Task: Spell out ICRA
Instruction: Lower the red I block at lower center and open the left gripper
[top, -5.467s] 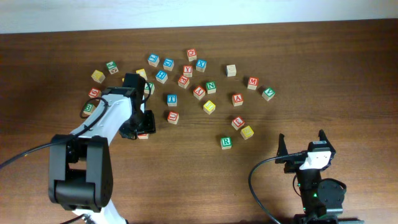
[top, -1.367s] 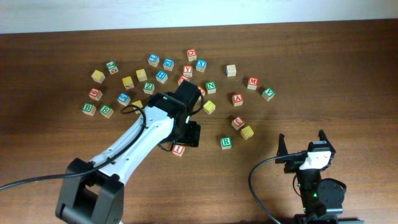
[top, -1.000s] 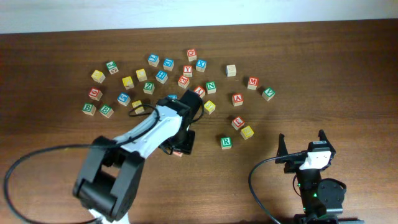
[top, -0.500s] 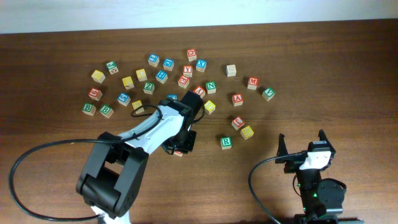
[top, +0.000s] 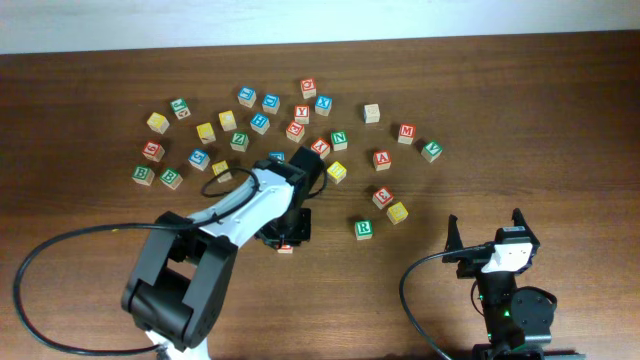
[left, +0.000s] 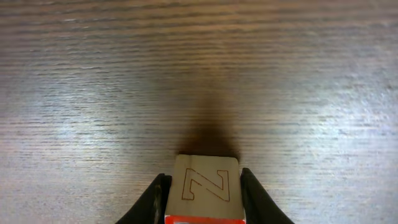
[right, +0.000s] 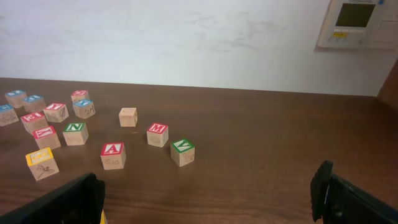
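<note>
- Left end effector (top: 285, 232) low over the desk (top: 520, 100), clamped on a red-edged block (left: 203, 190), with one finger against each side.
- Engraved Z on the block face turned toward the left wrist camera, with a dark shadow on the wood just beyond it.
- Seen from overhead, only a sliver of that block showing under the arm, on the near side of the scattered letter blocks.
- Green R block (top: 363, 228) to the right of the held block, apart from it, with bare wood between.
- Red A block (top: 382, 159) farther back and to the right, standing alone, near a green N block (top: 339, 140) and a red M block (top: 406, 132).
- Right end effector (top: 486, 228) at the near right of the desk, fingers (right: 68, 200) spread wide, well apart from every block.
</note>
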